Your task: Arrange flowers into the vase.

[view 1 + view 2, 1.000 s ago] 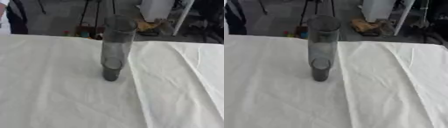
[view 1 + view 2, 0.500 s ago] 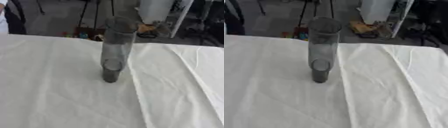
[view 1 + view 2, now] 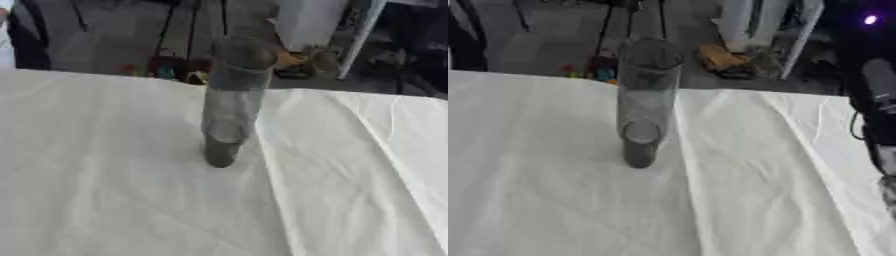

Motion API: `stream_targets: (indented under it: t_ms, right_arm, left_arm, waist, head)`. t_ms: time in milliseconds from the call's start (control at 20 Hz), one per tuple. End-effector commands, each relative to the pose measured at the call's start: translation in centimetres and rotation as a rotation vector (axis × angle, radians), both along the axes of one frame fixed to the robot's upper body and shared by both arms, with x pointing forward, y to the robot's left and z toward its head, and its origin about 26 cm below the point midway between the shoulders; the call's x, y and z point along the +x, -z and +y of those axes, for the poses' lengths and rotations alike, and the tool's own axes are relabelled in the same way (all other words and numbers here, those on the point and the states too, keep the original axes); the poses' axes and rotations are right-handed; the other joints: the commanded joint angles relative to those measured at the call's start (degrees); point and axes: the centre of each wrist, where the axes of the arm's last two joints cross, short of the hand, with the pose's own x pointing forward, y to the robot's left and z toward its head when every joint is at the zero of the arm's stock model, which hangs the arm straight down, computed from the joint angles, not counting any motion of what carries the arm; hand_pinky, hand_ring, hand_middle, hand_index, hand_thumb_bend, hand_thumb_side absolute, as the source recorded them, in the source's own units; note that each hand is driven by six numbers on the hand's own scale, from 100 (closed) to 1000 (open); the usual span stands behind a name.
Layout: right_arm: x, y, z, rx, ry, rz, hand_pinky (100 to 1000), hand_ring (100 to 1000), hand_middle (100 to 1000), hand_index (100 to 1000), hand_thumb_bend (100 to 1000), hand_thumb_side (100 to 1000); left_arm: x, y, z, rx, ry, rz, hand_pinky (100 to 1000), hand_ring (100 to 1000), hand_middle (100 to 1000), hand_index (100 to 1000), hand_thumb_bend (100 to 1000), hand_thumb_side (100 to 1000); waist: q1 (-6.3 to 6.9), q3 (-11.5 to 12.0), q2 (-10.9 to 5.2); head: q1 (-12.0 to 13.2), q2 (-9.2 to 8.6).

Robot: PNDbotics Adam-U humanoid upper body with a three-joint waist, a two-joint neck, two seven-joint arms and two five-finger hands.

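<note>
A tall clear glass cylinder vase point(image 3: 231, 100) stands upright on the white tablecloth point(image 3: 96, 200), a little left of the middle. Its base looks dark and nothing shows inside it. No flowers appear in either view. My right arm point(image 3: 878, 115), black with silver parts and a thin cable, comes down along the right edge of the right eye view, well apart from the vase. Its blurred lower end point(image 3: 888, 187) is cut off by the edge. My left hand shows in no view.
The cloth has creases running toward the front right. Beyond the table's far edge lie a dark floor, stand legs point(image 3: 605, 25), a white panel point(image 3: 741, 20) and small coloured things point(image 3: 588, 72).
The whole picture has shifted a little, so the camera moved. The vase stands where it was. My right arm has come into the right edge of the right eye view.
</note>
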Motion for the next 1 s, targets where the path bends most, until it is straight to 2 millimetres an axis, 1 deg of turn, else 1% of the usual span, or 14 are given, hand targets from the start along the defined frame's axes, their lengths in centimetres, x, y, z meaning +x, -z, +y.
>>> stream_targets:
  t_ms: [50, 250, 500, 850, 1000]
  right_arm:
    - [-0.5, -1.0, 0.4, 0.020, -0.048, -0.037, 100, 100, 100, 125, 100, 100]
    - [-0.3, -1.0, 0.9, 0.039, -0.104, -0.070, 100, 100, 100, 125, 100, 100]
    - [-0.1, -0.9, 1.1, 0.074, -0.151, -0.117, 100, 100, 100, 124, 100, 100]
    - [-0.4, -0.9, 2.2, 0.128, -0.230, -0.233, 100, 100, 100, 122, 100, 100]
    - [-0.6, -0.8, 2.2, 0.138, -0.216, -0.307, 100, 100, 100, 120, 100, 100]
  left_arm:
    - [-0.3, -0.8, -0.2, 0.008, 0.011, -0.027, 754, 792, 847, 853, 100, 607]
    - [-0.2, -1.0, -0.4, 0.007, 0.020, -0.032, 754, 790, 844, 853, 100, 608]
    - [-0.2, -1.2, -0.6, 0.004, 0.030, -0.038, 754, 790, 843, 853, 100, 605]
    - [-0.2, -1.4, -0.8, 0.004, 0.041, -0.040, 754, 789, 842, 853, 100, 606]
    - [-0.2, -1.4, -0.9, 0.003, 0.044, -0.041, 755, 790, 843, 854, 100, 607]
  waist:
    - [0.27, 0.23, -1.04]
    - [0.00, 1.01, -0.72]
    - [-0.19, 2.28, -0.37]
    - [-0.28, 2.44, -0.01]
    - [-0.25, 2.49, 0.24]
  head:
    - [-1.21, -0.91]
    - [-2.71, -1.23]
    - [-4.42, -1.67]
    - [-5.63, -2.54]
    - [-6.01, -2.89]
